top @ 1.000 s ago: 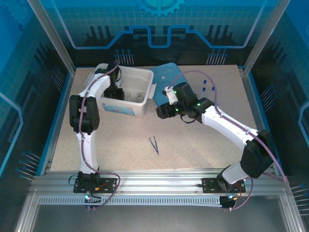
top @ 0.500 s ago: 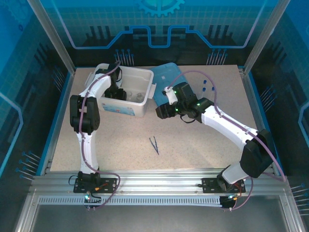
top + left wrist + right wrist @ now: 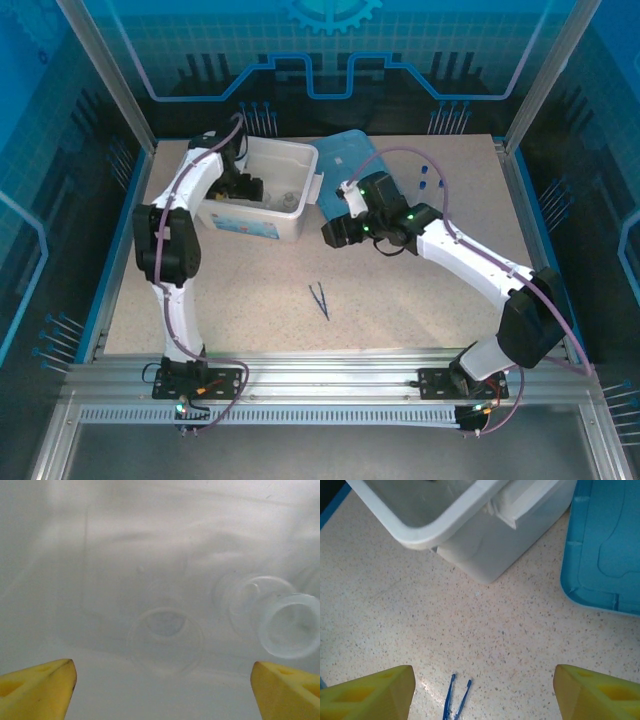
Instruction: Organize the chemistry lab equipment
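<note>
Inside the white bin (image 3: 262,228) at the back left of the table (image 3: 240,295), the left gripper (image 3: 162,680) hangs with its yellow fingers spread wide and nothing between them. Just ahead of it a small glass beaker (image 3: 165,639) stands upright on the bin floor. Two more glass pieces (image 3: 287,625) sit off to its right, clear of both fingers. Over the bare table the right gripper (image 3: 484,685) is likewise open and empty. The blue tweezers (image 3: 456,700) lie flat below it, between the fingers and a little off centre, untouched. The blue-capped tubes (image 3: 430,180) sit at the back right, beyond the blue lid (image 3: 345,158).
</note>
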### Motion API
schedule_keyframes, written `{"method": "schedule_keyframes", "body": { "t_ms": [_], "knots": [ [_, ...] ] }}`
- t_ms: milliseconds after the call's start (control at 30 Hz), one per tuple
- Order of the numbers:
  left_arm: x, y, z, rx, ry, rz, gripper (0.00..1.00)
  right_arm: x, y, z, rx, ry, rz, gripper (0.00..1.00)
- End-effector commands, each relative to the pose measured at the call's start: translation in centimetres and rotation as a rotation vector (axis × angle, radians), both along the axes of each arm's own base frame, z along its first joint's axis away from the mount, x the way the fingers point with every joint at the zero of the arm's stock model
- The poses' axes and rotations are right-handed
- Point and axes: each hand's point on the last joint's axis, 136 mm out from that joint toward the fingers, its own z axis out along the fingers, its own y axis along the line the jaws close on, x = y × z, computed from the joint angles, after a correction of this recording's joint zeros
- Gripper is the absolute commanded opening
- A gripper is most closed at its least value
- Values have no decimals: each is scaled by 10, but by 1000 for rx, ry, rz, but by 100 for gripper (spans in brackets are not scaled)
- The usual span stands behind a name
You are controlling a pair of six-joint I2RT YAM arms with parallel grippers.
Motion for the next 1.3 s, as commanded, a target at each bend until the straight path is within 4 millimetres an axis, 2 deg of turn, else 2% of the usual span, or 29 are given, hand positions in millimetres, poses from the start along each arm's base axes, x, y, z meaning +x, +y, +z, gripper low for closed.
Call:
{"method": "schedule_keyframes", "body": {
  "t_ms": [0,200,467,567,700,833,1033,1267],
  "knots": [
    [-11,-2,40,-19,-80,25,92,-22,2,-27,-107,42,41,75],
    [-32,-4,71,-31,-164,59,92,-59,10,-64,-240,92,110,73],
    [-72,-37,97,-20,-317,7,92,-98,19,-104,-357,154,179,70],
    [-87,-44,106,-45,-376,9,92,-107,19,-121,-396,185,189,70],
    [-107,-40,112,-56,-437,19,92,-114,23,-138,-406,229,191,68],
    [-126,-30,107,-41,-450,50,92,-114,25,-150,-437,245,185,66],
    [-147,-22,85,-40,-423,83,92,-117,37,-158,-472,250,206,62],
    [-155,-19,83,-52,-427,121,92,-116,42,-167,-503,264,204,59]
  ]
}}
